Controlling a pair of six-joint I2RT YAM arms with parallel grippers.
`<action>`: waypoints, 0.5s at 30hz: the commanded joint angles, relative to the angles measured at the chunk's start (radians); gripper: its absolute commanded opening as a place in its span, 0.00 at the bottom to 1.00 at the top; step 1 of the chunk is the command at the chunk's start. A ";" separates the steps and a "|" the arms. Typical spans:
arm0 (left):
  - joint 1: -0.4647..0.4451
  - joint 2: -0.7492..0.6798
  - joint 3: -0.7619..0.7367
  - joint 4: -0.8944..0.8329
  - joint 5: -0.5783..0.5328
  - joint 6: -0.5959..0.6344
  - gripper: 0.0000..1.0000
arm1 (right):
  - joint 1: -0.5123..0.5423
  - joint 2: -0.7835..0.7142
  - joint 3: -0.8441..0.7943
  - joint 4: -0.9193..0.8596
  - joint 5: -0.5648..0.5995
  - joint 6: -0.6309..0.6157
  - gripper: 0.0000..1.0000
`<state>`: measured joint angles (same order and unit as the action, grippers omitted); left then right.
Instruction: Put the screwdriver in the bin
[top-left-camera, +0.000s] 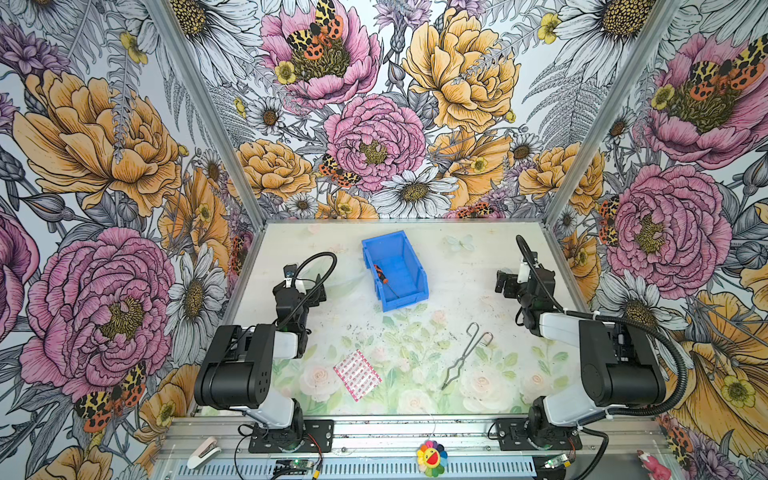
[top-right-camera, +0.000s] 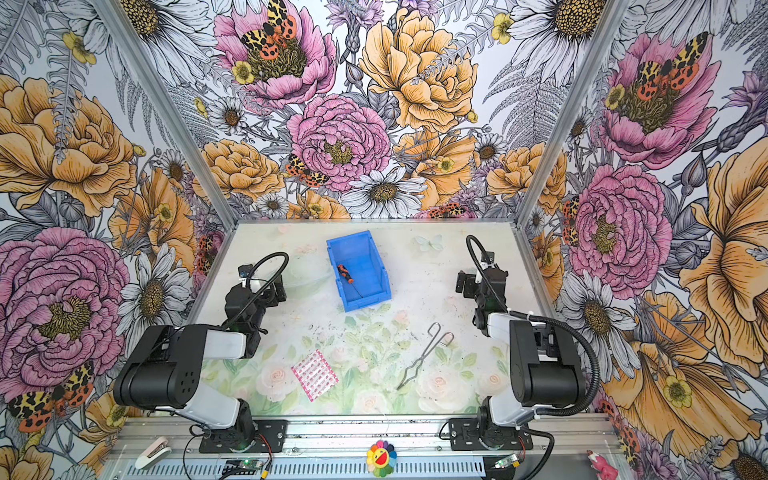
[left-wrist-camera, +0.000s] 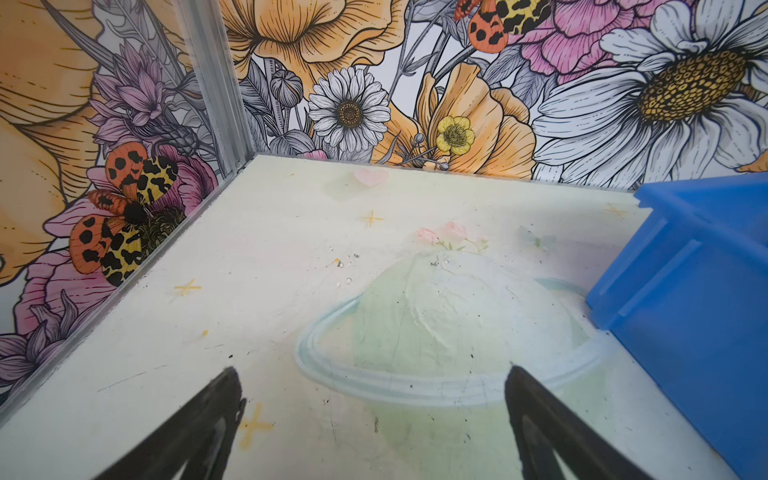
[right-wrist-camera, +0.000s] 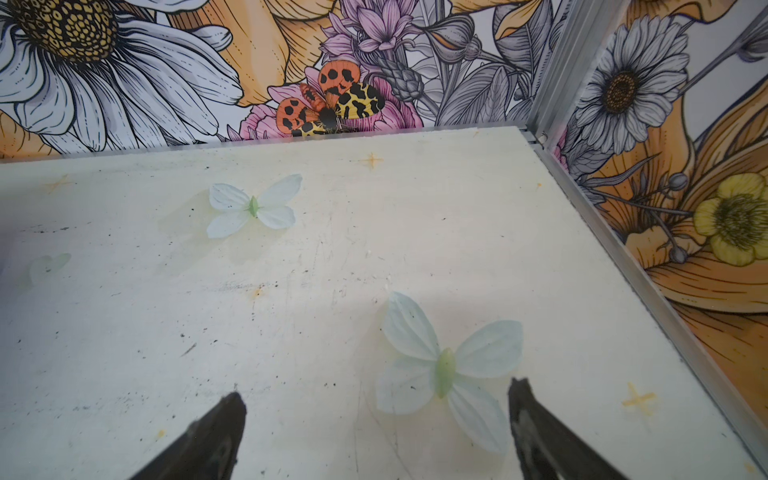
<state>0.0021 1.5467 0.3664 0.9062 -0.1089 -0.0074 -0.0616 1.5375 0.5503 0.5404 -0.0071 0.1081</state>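
In both top views the bright blue bin (top-left-camera: 405, 306) (top-right-camera: 368, 306) stands at the far middle of the table, its low front lip turned toward the arms. The screwdriver (top-left-camera: 380, 274) (top-right-camera: 345, 273), with its black-and-orange handle and thin shaft, lies inside the bin along its left wall. My left gripper (top-left-camera: 316, 296) (left-wrist-camera: 372, 374) hovers open and empty over the table, left of the bin. The bin's outer wall (left-wrist-camera: 685, 291) fills the side of the left wrist view. My right gripper (top-left-camera: 505, 284) (right-wrist-camera: 376, 388) is open and empty, well to the right of the bin.
Grey wire tongs (top-left-camera: 467, 353) lie on the near right of the table. A flat pink-and-white packet (top-left-camera: 357, 374) lies on the near left. Flowered walls close the back and both sides. A white stapler (top-left-camera: 203, 453) and a flower toy (top-left-camera: 432, 457) sit on the front rail.
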 joint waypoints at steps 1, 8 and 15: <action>-0.007 0.003 0.014 0.025 -0.021 0.020 0.99 | 0.017 -0.027 -0.078 0.151 0.033 -0.021 0.99; -0.007 0.003 0.014 0.024 -0.021 0.020 0.99 | 0.057 0.003 -0.150 0.317 0.089 -0.054 1.00; -0.003 0.003 0.014 0.022 -0.011 0.016 0.99 | 0.057 0.001 -0.148 0.308 0.088 -0.050 0.99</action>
<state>0.0021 1.5467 0.3668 0.9058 -0.1131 0.0002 -0.0074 1.5387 0.3943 0.8009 0.0608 0.0677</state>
